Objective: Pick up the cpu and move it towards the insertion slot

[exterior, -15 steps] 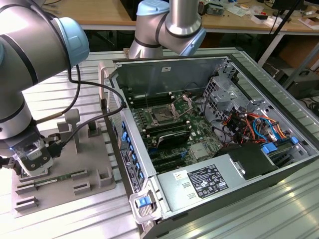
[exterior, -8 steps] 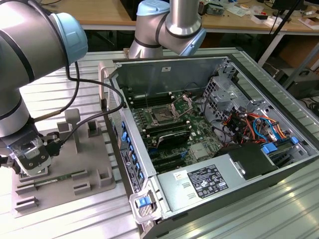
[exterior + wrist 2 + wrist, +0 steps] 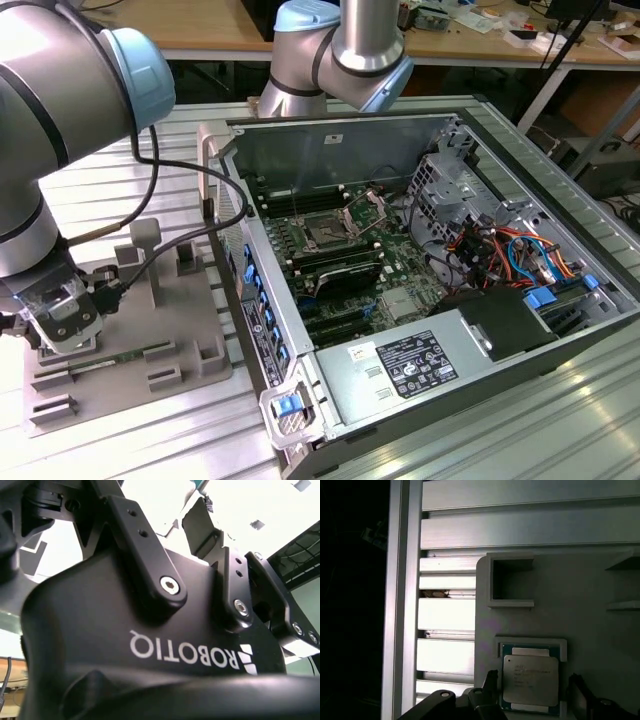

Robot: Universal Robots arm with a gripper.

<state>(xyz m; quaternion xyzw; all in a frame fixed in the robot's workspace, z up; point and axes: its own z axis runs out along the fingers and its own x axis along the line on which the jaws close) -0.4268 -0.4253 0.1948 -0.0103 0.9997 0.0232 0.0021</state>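
Fingers (image 3: 491, 682) of the gripper (image 3: 534, 692) are held released, spread to either side of the cpu (image 3: 530, 680). That flat square chip, pale silver on top and rimmed in green, is seated in a square pocket of the grey fixture (image 3: 580, 580) at the exterior view's left, well apart from the slot (image 3: 328, 232).

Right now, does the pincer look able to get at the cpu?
Probably yes. The cpu lies bare in its recess on the grey plate, with nothing over it, and the open pincer hangs over it with a finger on either side.
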